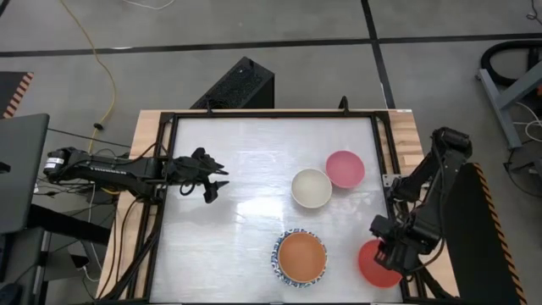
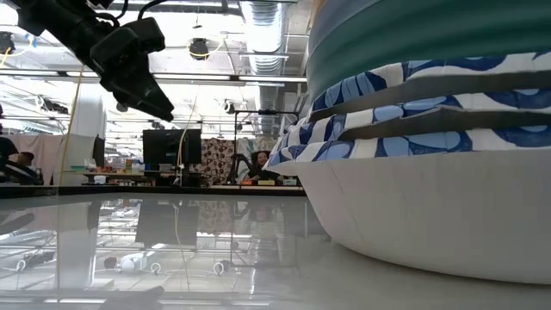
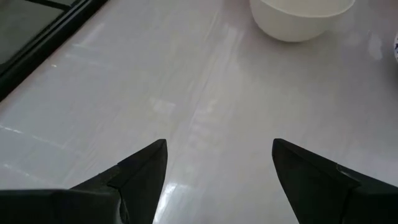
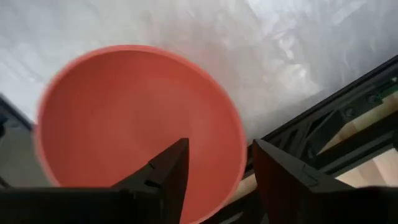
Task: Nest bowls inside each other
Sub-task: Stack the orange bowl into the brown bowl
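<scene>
White table (image 1: 229, 212) carries four bowl spots: a cream bowl (image 1: 312, 187), a pink bowl (image 1: 345, 169), a red bowl (image 1: 373, 264) half hidden under the right pincer (image 1: 391, 252), and a stack (image 1: 299, 257) with orange on top. Its lower bowls show three blue-patterned rims, with green and blue bowls above them. Right pincer straddles the red rim, fingers parted; left pincer (image 1: 209, 180) hangs released, well apart.

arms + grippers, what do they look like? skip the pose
Both arms are matte black, jointed, with black cable bundles alongside. The left gripper and right gripper each end in two dark, wedge-shaped fingers tapering to a point. The left arm has small white lettering, too small to read.
</scene>
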